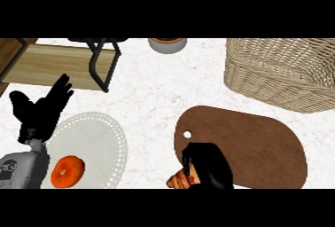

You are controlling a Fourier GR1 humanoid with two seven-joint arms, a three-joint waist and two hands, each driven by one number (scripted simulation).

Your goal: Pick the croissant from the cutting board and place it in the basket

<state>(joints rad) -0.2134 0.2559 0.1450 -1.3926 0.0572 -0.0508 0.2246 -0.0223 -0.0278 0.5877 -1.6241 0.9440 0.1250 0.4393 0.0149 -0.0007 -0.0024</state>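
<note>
A golden croissant (179, 179) lies at the near left edge of the brown cutting board (255, 142), partly hidden under my right hand (208, 165). That hand comes in from the lower edge, its fingers curled over the croissant's right side. A woven wicker basket (281, 71) stands at the far right, beyond the board. My left hand (40, 111) rests open at the left, fingers up, apart from all of these.
A white round placemat (98, 142) at the left carries an orange donut (67, 171). A wooden tray (46, 62) with a black stand (104, 60) sits at the far left. A grey cup (167, 44) stands at the back centre.
</note>
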